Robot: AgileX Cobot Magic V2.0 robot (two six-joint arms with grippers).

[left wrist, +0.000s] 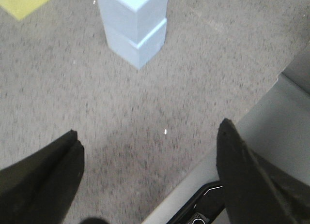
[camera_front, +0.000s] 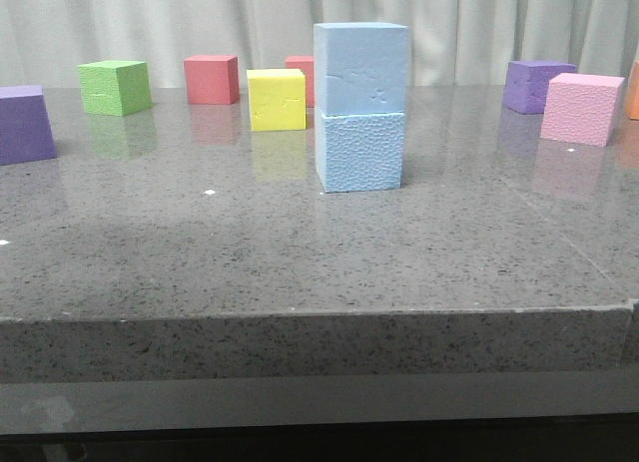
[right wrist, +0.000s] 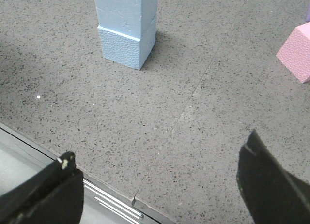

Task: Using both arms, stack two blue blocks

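Blue blocks (camera_front: pixel 360 108) stacked; wrist-only fingers (left wrist: pixel 43 180).

Two sky-blue foam blocks, the upper block (left wrist: pixel 131 5) resting on the lower block (left wrist: pixel 137 44), stand on a speckled grey table (left wrist: pixel 160 103). The left gripper (left wrist: pixel 147 154) is spread wide, empty. A yellow cube (left wrist: pixel 22 1) sits nearby.

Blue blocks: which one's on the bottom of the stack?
The pebbly-textured blue block sits on the table. The smoother blue block, marked with small dents, rests on top of it.
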